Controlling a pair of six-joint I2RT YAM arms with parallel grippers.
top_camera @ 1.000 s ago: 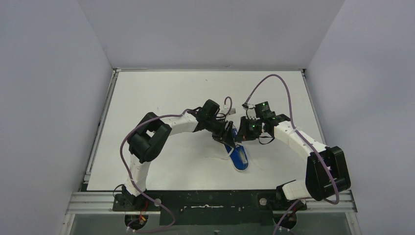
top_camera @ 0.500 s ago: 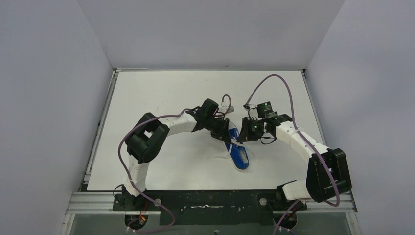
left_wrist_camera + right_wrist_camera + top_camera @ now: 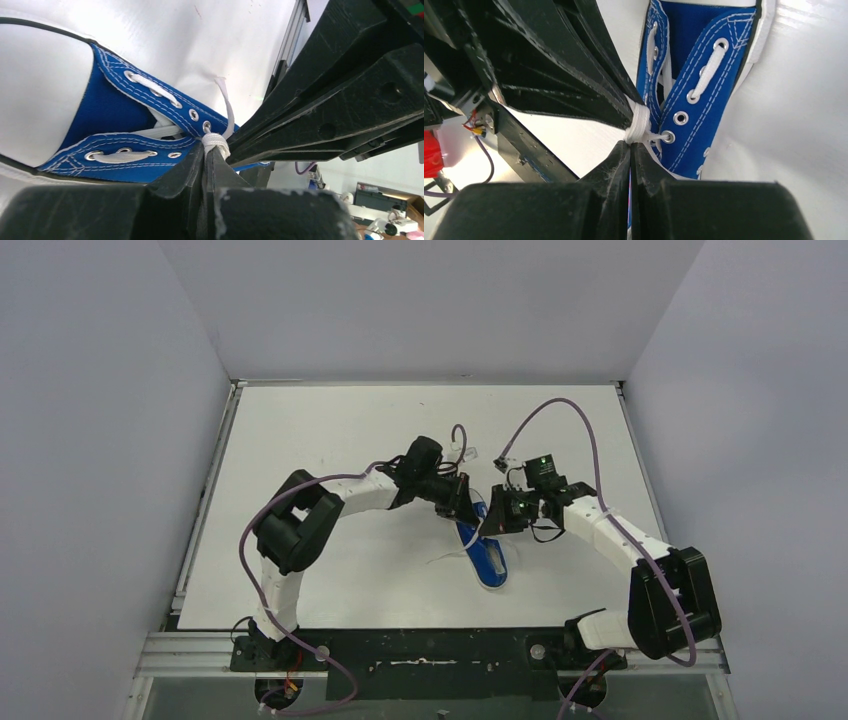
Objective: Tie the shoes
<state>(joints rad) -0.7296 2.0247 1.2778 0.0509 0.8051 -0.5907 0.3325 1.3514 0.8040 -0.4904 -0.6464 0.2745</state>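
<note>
A small blue canvas sneaker point(image 3: 487, 552) with white toe cap lies mid-table, toe toward the far edge. It shows in the left wrist view point(image 3: 115, 107) and the right wrist view point(image 3: 704, 80). White laces point(image 3: 216, 141) gather at the top eyelets. My left gripper point(image 3: 462, 502) is shut on the lace, its tips point(image 3: 207, 152) right at the eyelets. My right gripper point(image 3: 493, 523) is shut on the lace too point(image 3: 638, 125), tips point(image 3: 630, 145) touching the left gripper's fingers. A loose lace end point(image 3: 445, 556) trails left of the shoe.
The white table point(image 3: 330, 430) is bounded by grey walls on three sides and a metal rail point(image 3: 430, 650) at the near edge. Purple cables point(image 3: 560, 405) loop above both arms.
Both grippers have shifted slightly away from the near edge at the shoe's top end, the left closing on the lace and the right staying closed on it. The shoe has barely moved.
</note>
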